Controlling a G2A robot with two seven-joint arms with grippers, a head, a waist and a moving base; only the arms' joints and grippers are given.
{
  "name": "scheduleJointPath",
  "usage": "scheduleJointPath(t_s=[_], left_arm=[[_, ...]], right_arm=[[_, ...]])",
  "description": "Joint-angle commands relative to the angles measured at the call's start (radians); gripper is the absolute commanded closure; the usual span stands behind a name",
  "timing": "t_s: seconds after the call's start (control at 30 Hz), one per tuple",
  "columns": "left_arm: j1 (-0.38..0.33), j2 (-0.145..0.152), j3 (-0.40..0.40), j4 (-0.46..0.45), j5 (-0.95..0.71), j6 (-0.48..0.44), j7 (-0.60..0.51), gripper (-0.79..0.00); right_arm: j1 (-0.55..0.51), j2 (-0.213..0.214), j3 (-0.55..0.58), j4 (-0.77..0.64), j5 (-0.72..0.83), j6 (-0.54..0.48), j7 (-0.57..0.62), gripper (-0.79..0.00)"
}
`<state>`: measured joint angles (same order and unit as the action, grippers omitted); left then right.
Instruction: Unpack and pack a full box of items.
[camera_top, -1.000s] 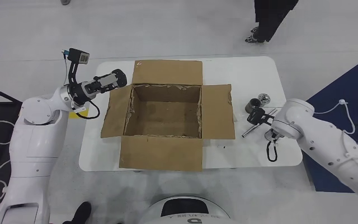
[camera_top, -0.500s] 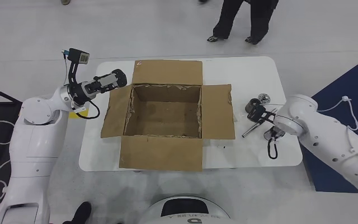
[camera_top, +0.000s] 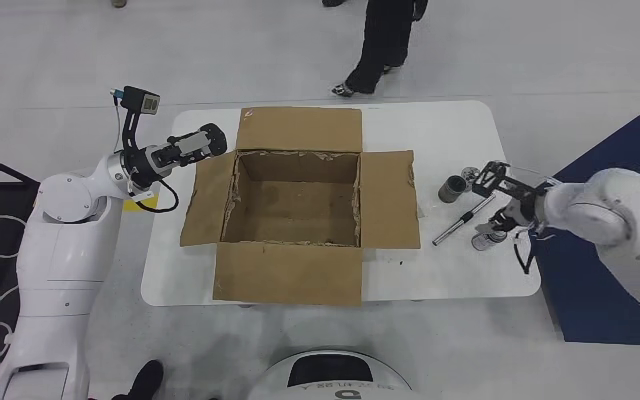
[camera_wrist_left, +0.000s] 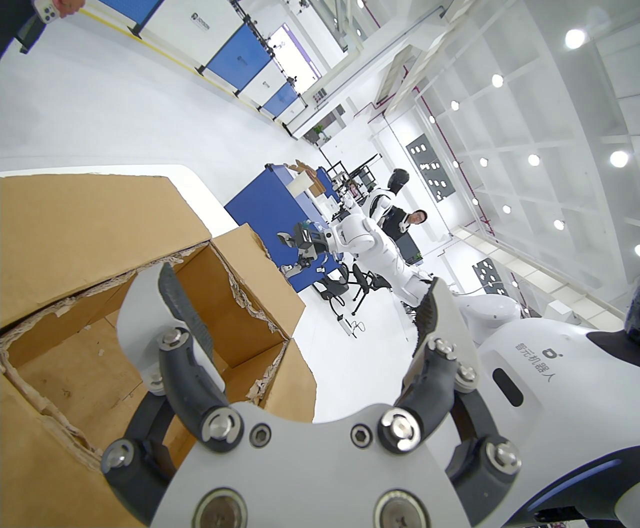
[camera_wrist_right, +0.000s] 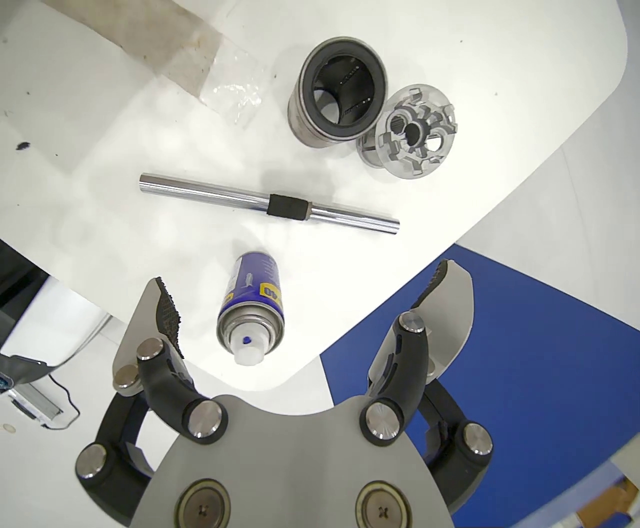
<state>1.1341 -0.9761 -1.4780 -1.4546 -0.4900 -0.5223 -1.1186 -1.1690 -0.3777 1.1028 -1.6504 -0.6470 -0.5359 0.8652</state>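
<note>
An open cardboard box (camera_top: 295, 205) sits mid-table, flaps spread, its inside bare as far as I see. My left gripper (camera_top: 213, 137) hovers off the box's far left corner, open and holding nothing (camera_wrist_left: 300, 290); the box (camera_wrist_left: 100, 225) lies beneath it. To the box's right lie a dark metal cylinder (camera_top: 455, 187), a toothed spool (camera_top: 471, 176), a steel rod (camera_top: 455, 225) and a small spray can (camera_top: 487, 240). My right gripper (camera_top: 495, 209) is raised over the table's right edge, open and holding nothing (camera_wrist_right: 305, 287), with the spray can (camera_wrist_right: 252, 310) below it, beyond it the rod (camera_wrist_right: 270, 202).
The cylinder (camera_wrist_right: 337, 100) and spool (camera_wrist_right: 412, 132) stand side by side, touching or nearly so. A strip of clear tape (camera_wrist_right: 130, 45) lies on the white table (camera_top: 440, 125). A blue surface (camera_wrist_right: 525, 350) lies past the table's right edge.
My right arm has drawn back to the right, its gripper leaving the spot over the rod and cylinder. The items stay put. The left arm has not moved.
</note>
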Motion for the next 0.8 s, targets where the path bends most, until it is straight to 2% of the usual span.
scheduleJointPath(t_s=[0.0,0.1,0.47,0.57,0.7,0.77], left_arm=[[0.0,0.0,0.0,0.0,0.0,0.0,0.0,-0.785],[0.0,0.0,0.0,0.0,0.0,0.0,0.0,-0.785],[0.0,0.0,0.0,0.0,0.0,0.0,0.0,-0.785],[0.0,0.0,0.0,0.0,0.0,0.0,0.0,-0.785],[0.0,0.0,0.0,0.0,0.0,0.0,0.0,-0.785],[0.0,0.0,0.0,0.0,0.0,0.0,0.0,-0.785]], right_arm=[[-0.055,0.019,0.049,0.022,-0.005,-0.068,-0.088,-0.785],[-0.115,0.04,0.099,0.028,-0.063,-0.091,-0.115,-0.785],[-0.115,0.04,0.099,0.024,-0.058,-0.095,-0.127,-0.785],[-0.128,0.041,0.13,0.047,-0.031,-0.202,-0.279,-0.785],[-0.168,0.053,0.221,0.106,-0.067,-0.457,-0.571,-0.785],[-0.207,0.059,0.253,0.082,-0.129,-0.476,-0.722,-0.785]])
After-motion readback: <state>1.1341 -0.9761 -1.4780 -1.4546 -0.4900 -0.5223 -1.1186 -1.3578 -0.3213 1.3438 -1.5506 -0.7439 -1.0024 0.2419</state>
